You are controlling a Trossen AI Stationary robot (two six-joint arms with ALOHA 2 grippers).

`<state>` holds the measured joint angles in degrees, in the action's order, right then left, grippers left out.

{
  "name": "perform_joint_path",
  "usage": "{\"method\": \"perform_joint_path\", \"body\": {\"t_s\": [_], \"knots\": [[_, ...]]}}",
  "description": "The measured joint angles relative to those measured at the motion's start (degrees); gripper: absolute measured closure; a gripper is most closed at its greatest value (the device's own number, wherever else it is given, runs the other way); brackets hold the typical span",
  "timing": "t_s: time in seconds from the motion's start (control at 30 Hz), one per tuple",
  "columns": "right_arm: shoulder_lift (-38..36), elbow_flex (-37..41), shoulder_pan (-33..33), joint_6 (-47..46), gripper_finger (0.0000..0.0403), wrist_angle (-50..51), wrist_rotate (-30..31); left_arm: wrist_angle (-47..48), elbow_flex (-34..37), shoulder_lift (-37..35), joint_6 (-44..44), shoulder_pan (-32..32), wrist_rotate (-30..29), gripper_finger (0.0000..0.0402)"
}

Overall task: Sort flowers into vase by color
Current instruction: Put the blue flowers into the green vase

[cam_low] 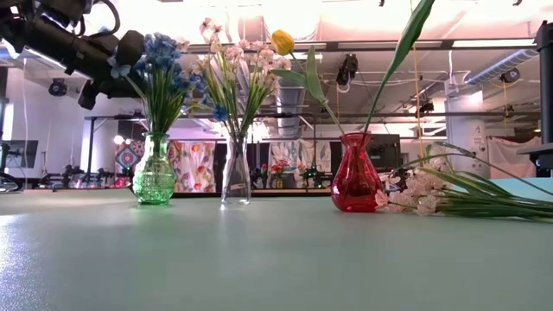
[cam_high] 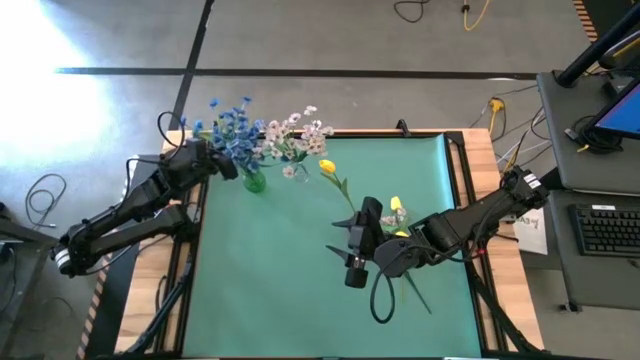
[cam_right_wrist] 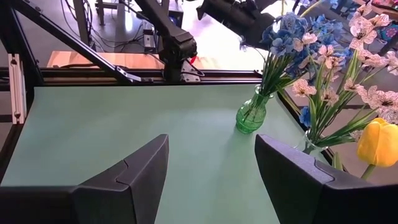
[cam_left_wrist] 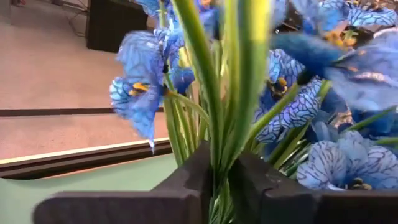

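Blue flowers (cam_left_wrist: 214, 106) pinched by left tool (cam_left_wrist: 221, 186), up close.

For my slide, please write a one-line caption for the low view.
Green vase with blue flowers, clear vase, red vase with a yellow tulip.

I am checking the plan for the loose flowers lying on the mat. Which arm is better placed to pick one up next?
Probably the right. Its gripper is open and empty above the mat, nearer the loose pink-white sprays. The left gripper is closed on the blue flowers.
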<state>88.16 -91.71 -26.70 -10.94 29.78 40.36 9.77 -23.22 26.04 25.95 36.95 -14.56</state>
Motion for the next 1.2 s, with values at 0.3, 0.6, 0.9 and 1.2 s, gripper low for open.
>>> {"method": "perform_joint_path", "body": {"t_s": [0.3,0.6,0.9,1.2], "knots": [[0.0,0.0,0.0,0.0,0.0170,0.0,0.1,0.7,0.0,0.0,-2.3,0.0,3.6,0.0400],[0.0,0.0,0.3,0.0,0.0170,0.0,0.2,0.9,0.0,-0.4,-12.7,-0.1,3.6,0.0400],[0.0,0.0,0.9,0.0,0.0170,0.0,0.2,2.1,0.1,0.0,-20.3,-0.1,4.7,0.0400],[0.0,0.0,1.2,0.2,0.0170,0.0,0.2,3.2,0.2,1.6,-20.9,-0.1,4.7,0.0400]]}}
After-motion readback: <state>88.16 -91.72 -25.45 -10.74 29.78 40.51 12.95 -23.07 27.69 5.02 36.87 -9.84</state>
